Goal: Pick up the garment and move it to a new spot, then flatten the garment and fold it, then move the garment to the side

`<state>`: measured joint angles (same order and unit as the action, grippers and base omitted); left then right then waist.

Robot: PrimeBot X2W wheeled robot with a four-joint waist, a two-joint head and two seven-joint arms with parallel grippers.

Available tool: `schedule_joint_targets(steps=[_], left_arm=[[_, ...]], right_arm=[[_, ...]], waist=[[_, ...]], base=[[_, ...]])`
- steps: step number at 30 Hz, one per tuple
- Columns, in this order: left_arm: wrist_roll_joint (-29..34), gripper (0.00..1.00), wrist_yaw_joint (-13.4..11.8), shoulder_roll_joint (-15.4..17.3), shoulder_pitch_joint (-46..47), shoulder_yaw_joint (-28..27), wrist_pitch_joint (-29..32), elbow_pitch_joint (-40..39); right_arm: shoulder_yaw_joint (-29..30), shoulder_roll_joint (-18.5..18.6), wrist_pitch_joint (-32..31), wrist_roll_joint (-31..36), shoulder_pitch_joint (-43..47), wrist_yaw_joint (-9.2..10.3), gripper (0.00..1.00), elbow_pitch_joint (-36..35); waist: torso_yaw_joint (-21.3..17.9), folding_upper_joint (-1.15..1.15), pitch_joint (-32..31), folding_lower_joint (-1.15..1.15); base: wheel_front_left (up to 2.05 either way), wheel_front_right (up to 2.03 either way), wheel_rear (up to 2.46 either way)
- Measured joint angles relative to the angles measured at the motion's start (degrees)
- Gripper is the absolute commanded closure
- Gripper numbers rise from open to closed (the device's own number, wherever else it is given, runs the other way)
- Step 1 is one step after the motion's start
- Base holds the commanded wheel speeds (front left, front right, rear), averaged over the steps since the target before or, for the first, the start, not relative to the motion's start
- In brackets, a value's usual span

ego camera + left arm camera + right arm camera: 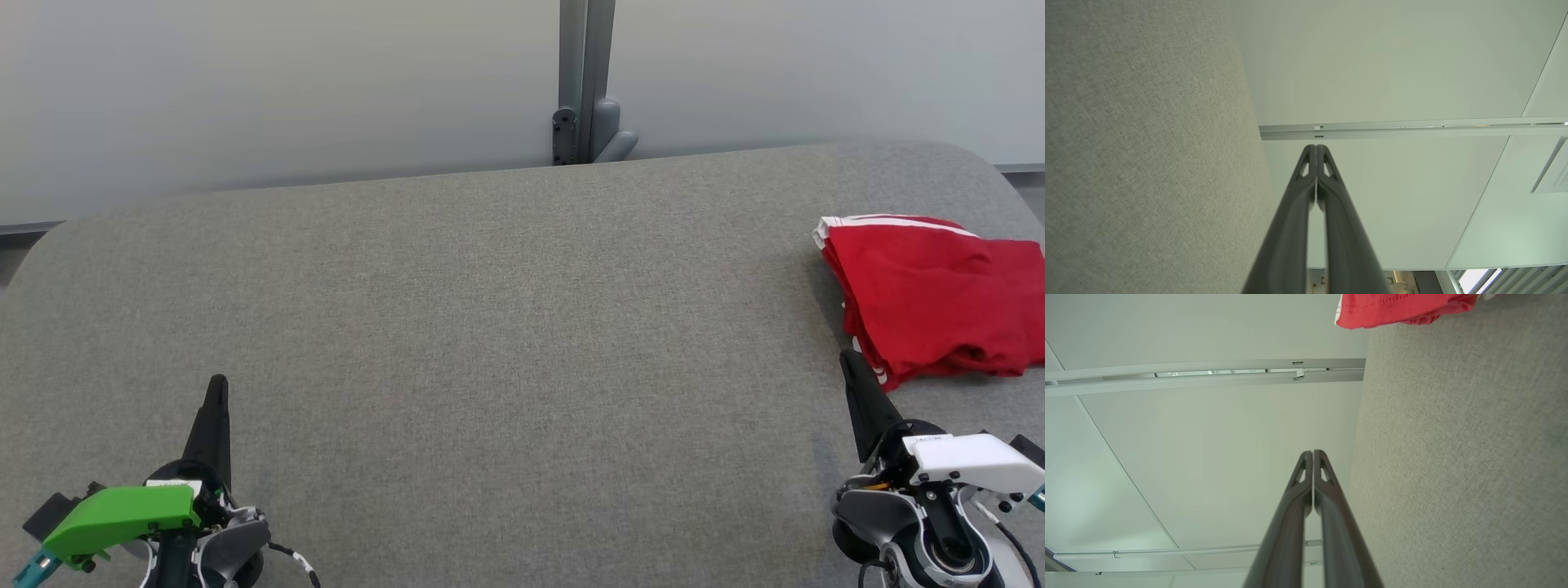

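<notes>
Final step looks done: red garment [939,302] lies folded at the table's [490,327] right side, left gripper [218,384] and right gripper [849,359] empty with fingers together, no further move needed.

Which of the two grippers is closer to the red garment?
The right gripper, with the white housing: its tip is by the near corner of the red garment. The left gripper, green housing, is far across the table.

A wide worktop [490,327] covered in grey woven fabric, with rounded far corners. Behind it stand pale, plain wall panels [245,82], joined at 12 o'clock by a grey metal post [586,65] with a small bracket [608,135] at its foot. Soft, even light falls throughout.
</notes>
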<state>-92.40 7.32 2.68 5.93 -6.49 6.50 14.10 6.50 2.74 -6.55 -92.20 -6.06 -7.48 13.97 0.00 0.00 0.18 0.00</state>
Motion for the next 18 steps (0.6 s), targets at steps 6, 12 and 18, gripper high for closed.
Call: schedule_joint_targets(steps=[6,12,18], left_arm=[[0.00,1.00,0.00,0.00,0.00,0.00,0.00,0.00],[0.00,1.00,0.00,0.00,0.00,0.00,0.00,0.00],[0.00,1.00,0.00,0.00,0.00,0.00,0.00,-0.01]], right_arm=[[0.00,0.00,0.00,0.00,0.00,0.00,1.00,0.00],[0.00,0.00,0.00,0.00,-0.01,0.00,1.00,0.00],[0.00,0.00,0.00,0.00,-0.01,0.00,1.00,0.00]], waist=[[0.00,0.00,0.00,0.00],[0.00,0.00,0.00,0.00],[0.00,0.00,0.00,0.00]], base=[[0.00,0.00,0.00],[0.00,0.00,0.00],[0.00,0.00,0.00]])
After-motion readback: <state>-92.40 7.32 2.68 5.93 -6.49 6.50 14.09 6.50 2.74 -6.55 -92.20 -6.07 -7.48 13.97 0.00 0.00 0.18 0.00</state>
